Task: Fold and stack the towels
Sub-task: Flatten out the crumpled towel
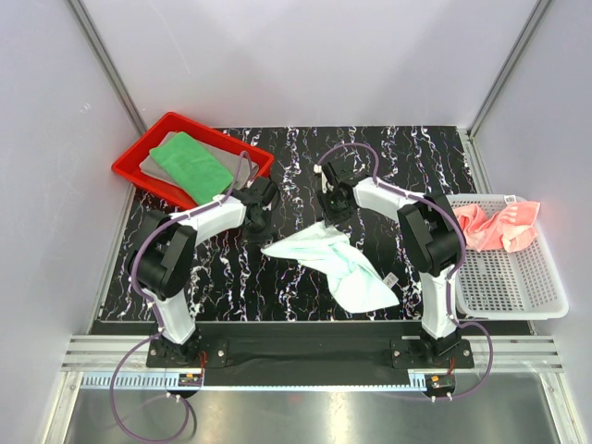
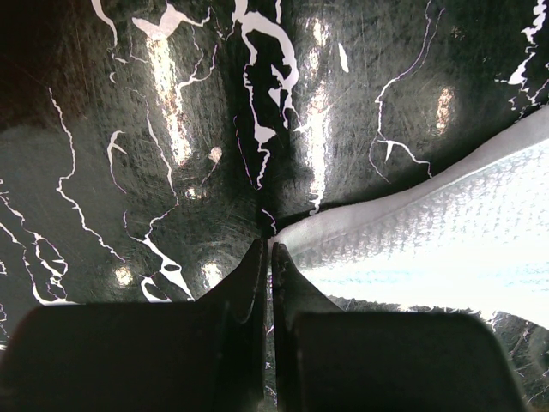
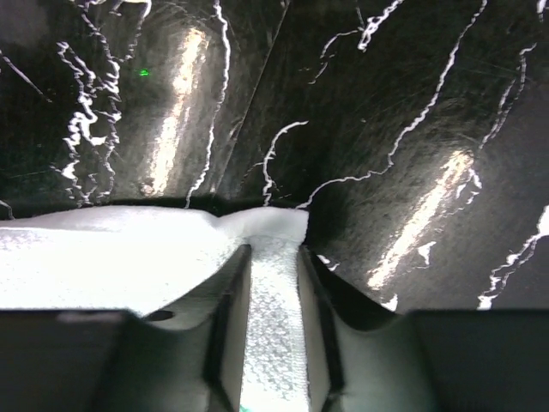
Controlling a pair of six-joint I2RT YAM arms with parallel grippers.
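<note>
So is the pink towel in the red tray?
No, the pink towel lies in the white basket; the red tray holds the green towel.

The table (image 1: 416, 157) has a glossy black top veined with white like marble, filling the middle of the frame. A red plastic tray (image 1: 129, 176) sits at an angle on its upper left corner, with one corner poking past the top's left edge. A white towel (image 1: 338, 264) lies rumpled just below centre, spread toward the lower right, its small label (image 1: 390, 278) at the lower right end. A white mesh basket (image 1: 518, 287) overlaps the right edge, mostly beyond the dark surface.
</note>
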